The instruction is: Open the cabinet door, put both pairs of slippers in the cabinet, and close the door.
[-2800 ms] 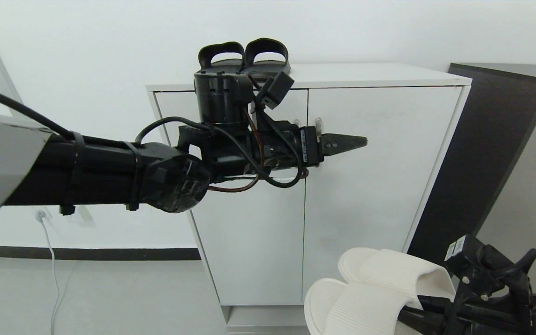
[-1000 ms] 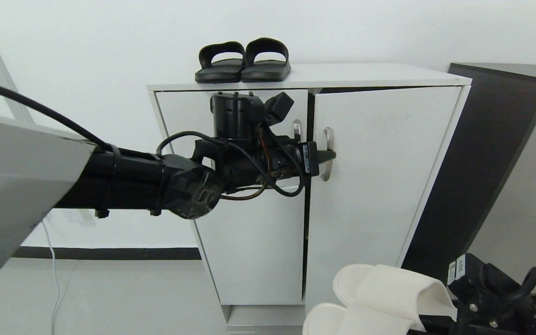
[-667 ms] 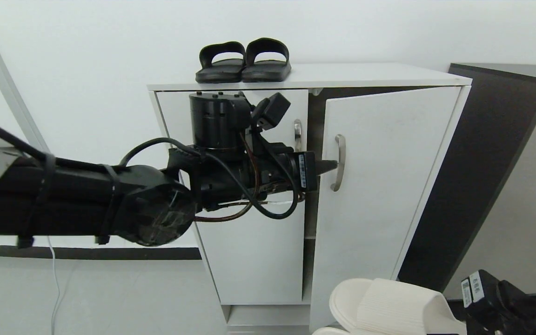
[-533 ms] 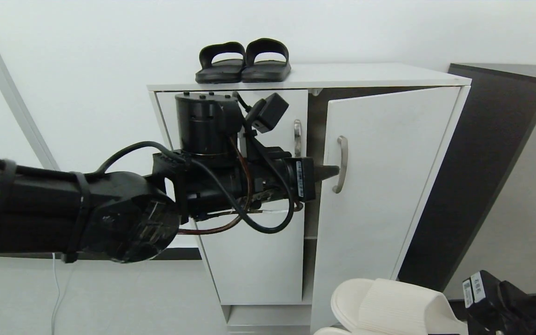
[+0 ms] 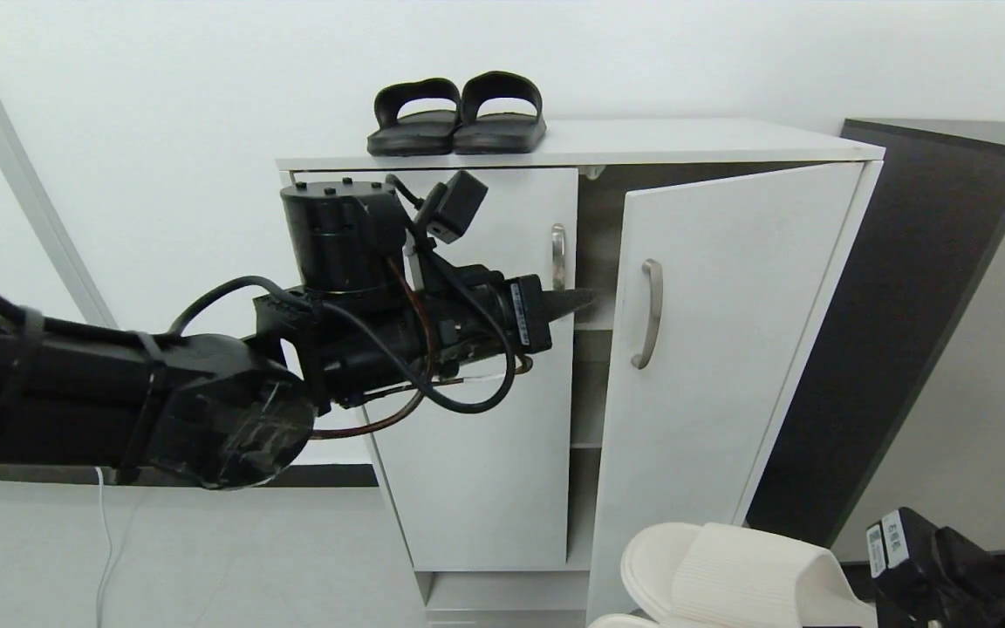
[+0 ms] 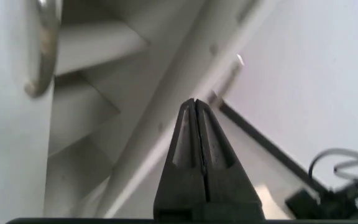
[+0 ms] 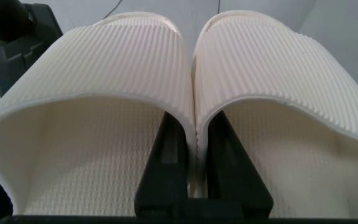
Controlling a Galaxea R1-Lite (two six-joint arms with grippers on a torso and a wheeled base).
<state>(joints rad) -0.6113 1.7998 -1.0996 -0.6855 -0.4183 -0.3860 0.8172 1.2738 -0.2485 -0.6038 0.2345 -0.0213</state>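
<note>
The white cabinet (image 5: 694, 139) has its right door (image 5: 729, 349) swung partly open, handle (image 5: 649, 314) free; the left door (image 5: 468, 471) is closed. Shelves (image 6: 98, 46) show in the gap. My left gripper (image 5: 585, 301) is shut and holds nothing, its tip in front of the gap, left of the open door's handle; in the left wrist view its fingers (image 6: 195, 109) are pressed together. A black pair of slippers (image 5: 457, 118) sits on the cabinet top. My right gripper (image 7: 195, 155) is shut on the white pair of slippers (image 7: 104, 74), low at the right (image 5: 729, 571).
A tall dark cabinet (image 5: 921, 305) stands right of the white one, close behind the open door. A white wall is behind, and a cable (image 5: 101, 541) hangs down it at the left. The left door's handle (image 5: 557, 255) is just beside my left gripper's tip.
The right door has swung open from closed. My left gripper pulled it by the handle, then came off and drew back left. The white slippers sank lower in view.
</note>
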